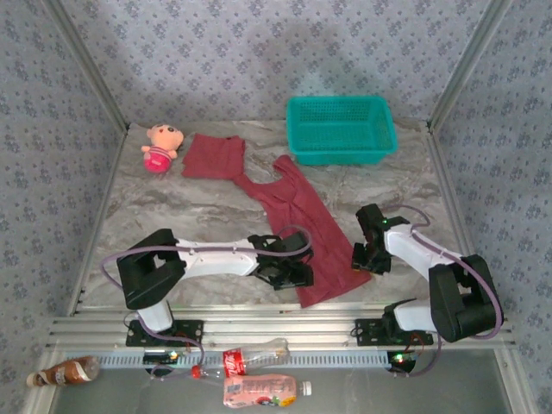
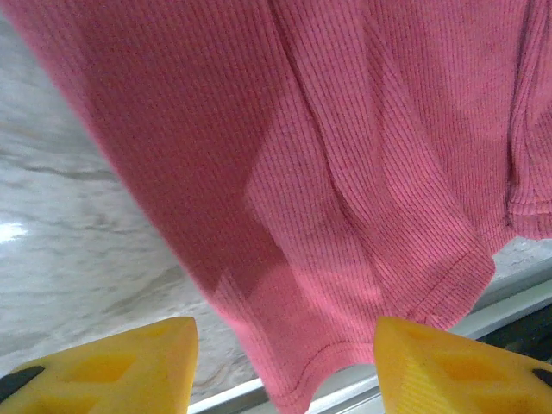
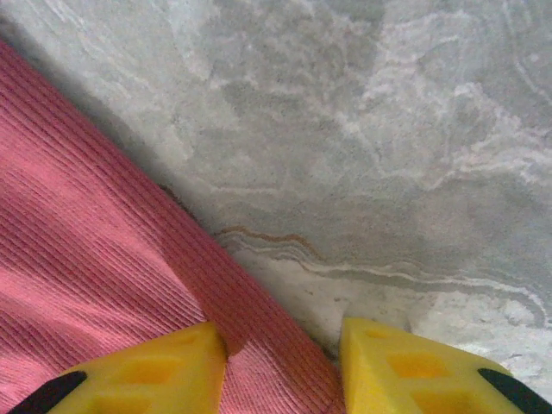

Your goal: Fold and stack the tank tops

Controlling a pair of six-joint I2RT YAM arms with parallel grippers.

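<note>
One maroon tank top point(image 1: 302, 226) lies spread out lengthwise down the middle of the table, straps toward the back, hem at the front edge. A second tank top point(image 1: 214, 157) lies folded at the back left. My left gripper point(image 1: 291, 274) sits over the spread top's left hem corner, open, its yellow fingers point(image 2: 129, 371) straddling ribbed cloth point(image 2: 362, 190). My right gripper point(image 1: 362, 259) is at the top's right edge, open, with the cloth edge point(image 3: 103, 285) between its yellow fingers point(image 3: 405, 371).
A teal mesh basket point(image 1: 341, 129) stands at the back right. A pink plush doll point(image 1: 161, 147) lies at the back left beside the folded top. Bottles point(image 1: 259, 388) lie below the table's front rail. Patterned walls enclose the marbled table point(image 1: 172, 216).
</note>
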